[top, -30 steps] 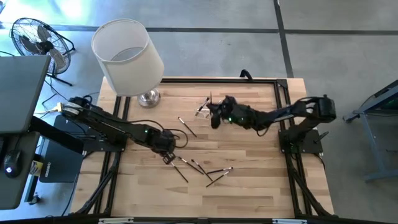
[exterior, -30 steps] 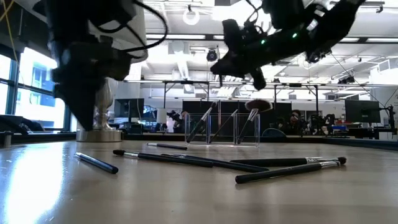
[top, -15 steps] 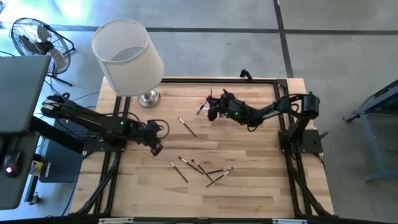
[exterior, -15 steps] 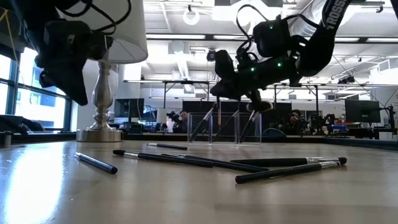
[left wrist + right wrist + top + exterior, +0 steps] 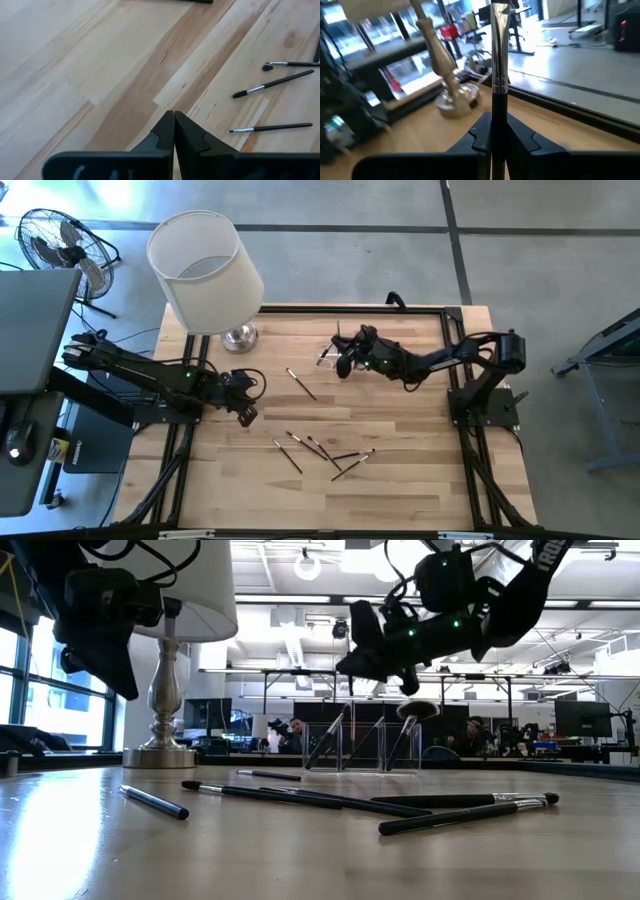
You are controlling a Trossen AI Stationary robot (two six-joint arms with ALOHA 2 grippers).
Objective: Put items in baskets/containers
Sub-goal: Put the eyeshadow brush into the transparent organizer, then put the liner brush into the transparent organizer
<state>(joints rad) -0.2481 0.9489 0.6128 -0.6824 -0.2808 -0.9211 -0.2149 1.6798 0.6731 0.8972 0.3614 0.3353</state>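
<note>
My right gripper point(image 5: 343, 364) hovers beside the clear holder point(image 5: 360, 746) at the far middle of the table and is shut on a slim brush point(image 5: 499, 55) with a dark handle and a silver ferrule. Several brushes lean in the holder, one of them with a fluffy reddish-brown head point(image 5: 418, 710). Several more brushes lie flat on the table point(image 5: 320, 448), and one lies apart point(image 5: 300, 383). My left gripper point(image 5: 248, 415) is shut and empty above the table's left part; it also shows in the left wrist view point(image 5: 174, 131). My right gripper pinches the brush's dark handle point(image 5: 499, 112) between its two fingers, just behind the silver ferrule. The brush stands upright across the fingers and its ferrule end sticks up above them. The brush is lifted clear of the table.
A big white lampshade point(image 5: 205, 270) on a silver lamp foot point(image 5: 240, 336) stands at the far left corner. A dark frame point(image 5: 350, 309) runs along the table's edges. Bare wood point(image 5: 400, 480) lies at the near right.
My left gripper has drawn back from the loose brushes toward the table's left edge and risen, still shut. My right gripper, holding the brush, has dipped toward the holder and come up a little again.
</note>
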